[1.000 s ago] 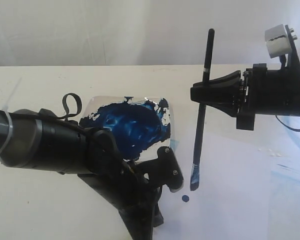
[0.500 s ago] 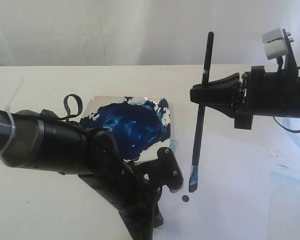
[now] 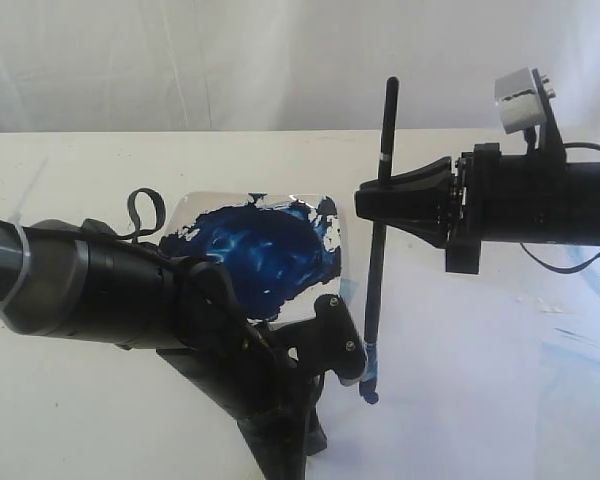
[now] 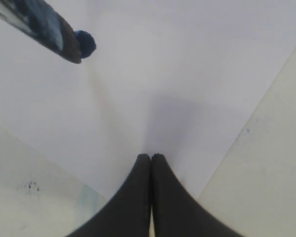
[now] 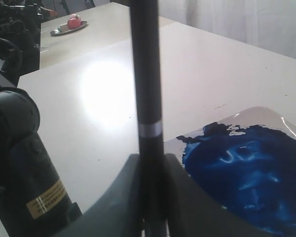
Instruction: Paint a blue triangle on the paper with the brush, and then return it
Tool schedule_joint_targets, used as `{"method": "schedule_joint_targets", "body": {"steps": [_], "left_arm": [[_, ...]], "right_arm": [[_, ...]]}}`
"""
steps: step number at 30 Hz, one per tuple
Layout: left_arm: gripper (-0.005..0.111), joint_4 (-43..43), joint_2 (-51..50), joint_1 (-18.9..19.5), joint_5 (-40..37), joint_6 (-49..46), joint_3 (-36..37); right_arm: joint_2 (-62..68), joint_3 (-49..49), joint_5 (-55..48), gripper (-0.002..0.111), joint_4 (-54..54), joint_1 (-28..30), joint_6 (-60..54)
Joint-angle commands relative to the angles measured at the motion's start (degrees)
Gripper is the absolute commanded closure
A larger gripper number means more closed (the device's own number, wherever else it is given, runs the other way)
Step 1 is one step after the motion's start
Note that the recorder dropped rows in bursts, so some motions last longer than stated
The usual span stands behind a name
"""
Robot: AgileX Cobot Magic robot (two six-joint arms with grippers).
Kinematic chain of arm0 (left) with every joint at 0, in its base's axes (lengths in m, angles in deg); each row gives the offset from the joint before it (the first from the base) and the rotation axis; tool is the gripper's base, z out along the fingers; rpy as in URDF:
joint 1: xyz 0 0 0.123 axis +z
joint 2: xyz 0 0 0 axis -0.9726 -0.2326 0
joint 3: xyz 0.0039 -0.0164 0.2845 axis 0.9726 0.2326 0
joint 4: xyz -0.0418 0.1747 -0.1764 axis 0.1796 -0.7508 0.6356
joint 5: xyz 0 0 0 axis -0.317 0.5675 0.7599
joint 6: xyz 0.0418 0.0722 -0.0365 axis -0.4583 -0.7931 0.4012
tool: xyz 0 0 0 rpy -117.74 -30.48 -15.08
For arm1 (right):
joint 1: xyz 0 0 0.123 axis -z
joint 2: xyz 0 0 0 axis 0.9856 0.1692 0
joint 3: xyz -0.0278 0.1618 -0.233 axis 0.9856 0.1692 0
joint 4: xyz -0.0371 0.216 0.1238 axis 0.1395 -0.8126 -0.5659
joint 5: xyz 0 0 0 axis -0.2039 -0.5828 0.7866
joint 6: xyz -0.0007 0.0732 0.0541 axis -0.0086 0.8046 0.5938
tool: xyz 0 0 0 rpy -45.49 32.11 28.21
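Note:
My right gripper [image 3: 375, 205] [image 5: 148, 159] is shut on the black handle of the brush [image 3: 378, 250] [image 5: 146, 74], just below its silver band, and holds it nearly upright. The blue-stained bristle tip [image 3: 368, 385] [image 4: 59, 37] meets a small blue dot [image 3: 370, 397] [image 4: 85, 43] on the paper [image 3: 480, 390] [image 4: 177, 74]. The blue triangle is not painted yet; I see only that dot. My left gripper [image 3: 283, 465] [image 4: 151, 156] is shut with nothing in it, and its tips rest on the paper near the paper's edge, left of the brush tip.
A square plate [image 3: 195, 212] [image 5: 266, 116] smeared with dark blue paint lies on the cream table [image 3: 80, 170] between the two arms. Faint pale-blue streaks [image 3: 580, 340] mark the paper at the right. A dish holding something red [image 5: 73, 22] sits on a far table.
My right gripper has moved left and slightly down with the brush, bringing the bristle tip onto the blue dot. The left arm has stayed put.

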Motion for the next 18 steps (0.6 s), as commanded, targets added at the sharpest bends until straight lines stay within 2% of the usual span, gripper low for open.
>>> {"method": "schedule_joint_targets", "body": {"steps": [1, 18], "left_arm": [[0.107, 0.5, -1.1, -0.1, -0.9, 0.1, 0.2], [0.107, 0.5, -1.1, -0.1, -0.8, 0.1, 0.2]], "right_arm": [[0.1, 0.2, -0.8, 0.108, -0.4, -0.2, -0.7], [0.1, 0.8, 0.6, 0.108, 0.4, -0.2, -0.2]]}}
